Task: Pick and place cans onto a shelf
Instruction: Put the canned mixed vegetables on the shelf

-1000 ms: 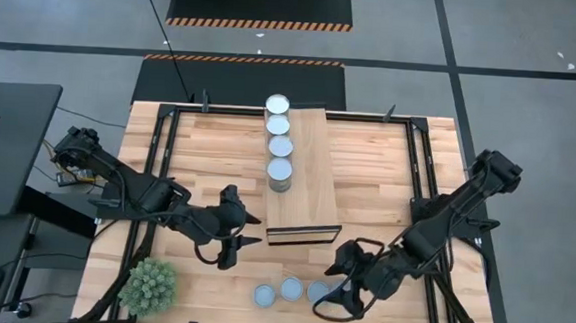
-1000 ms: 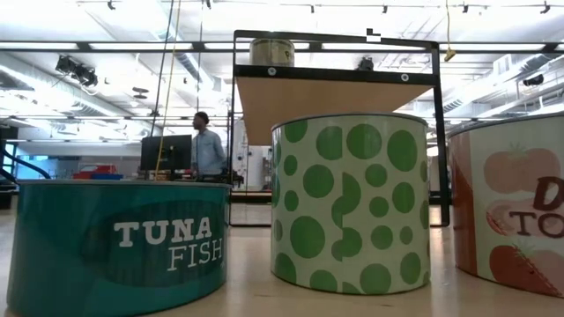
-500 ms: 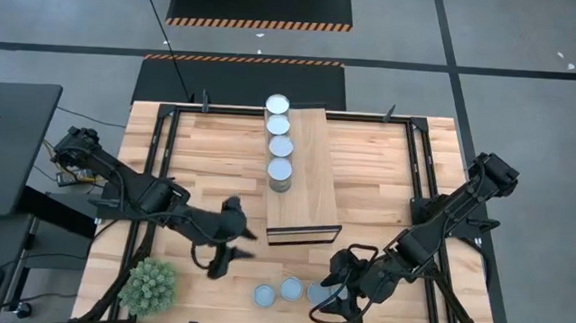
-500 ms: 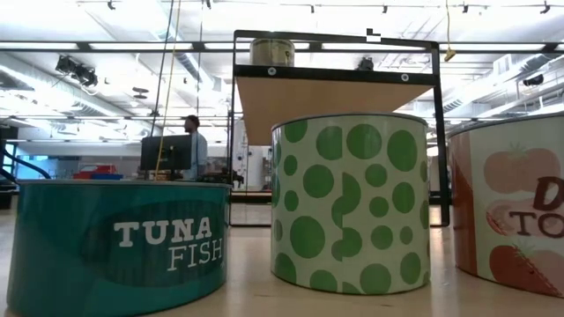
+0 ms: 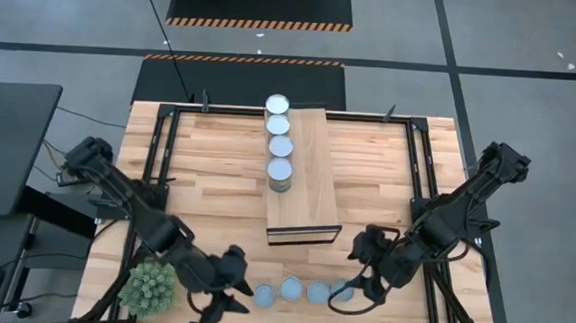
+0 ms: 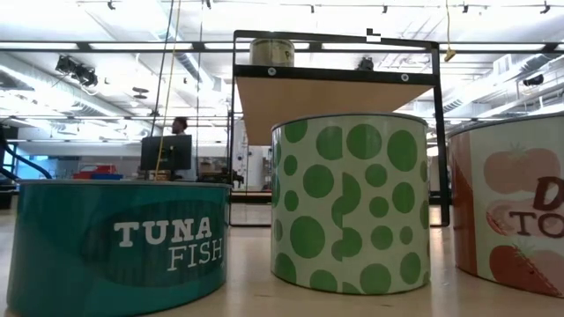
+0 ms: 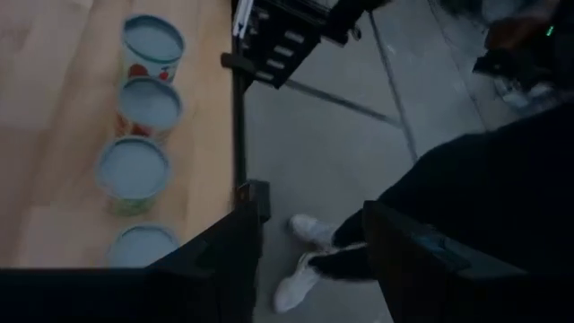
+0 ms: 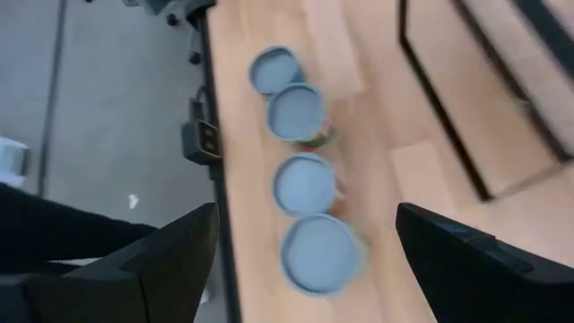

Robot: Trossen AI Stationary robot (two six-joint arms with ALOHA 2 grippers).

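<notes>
butcher-block surface (image 5: 208, 157) fills the lower middle of the high view, with the long light-wood shelf (image 5: 307, 183) lying from 12 o'clock toward centre; four cans (image 5: 280, 147) stand in a line along the shelf's 9 o'clock edge, and four more cans (image 5: 303, 292) sit in a row at 6 o'clock near the front rim; a spiky green plant ball (image 5: 149, 284) sits at 7 o'clock; compared with a second ago, the left claw (image 5: 221, 300) has swung from beside the shelf's near end down to the front edge, just 9 o'clock of the can row, its fingers parted and empty; the right claw (image 5: 352, 287) has shifted off the 3 o'clock end of that row, fingers spread wide, holding nothing; the fourth can, earlier hidden under it, now shows; in the low view the person (image 6: 180, 126) far behind has moved leftward; the nearest can (image 6: 119, 242) reads "tuna fish" in white on teal; the next can (image 6: 351, 202) bears green dots; the cut-off can (image 6: 520, 211) shows tomatoes and red letters, unreadable.
</notes>
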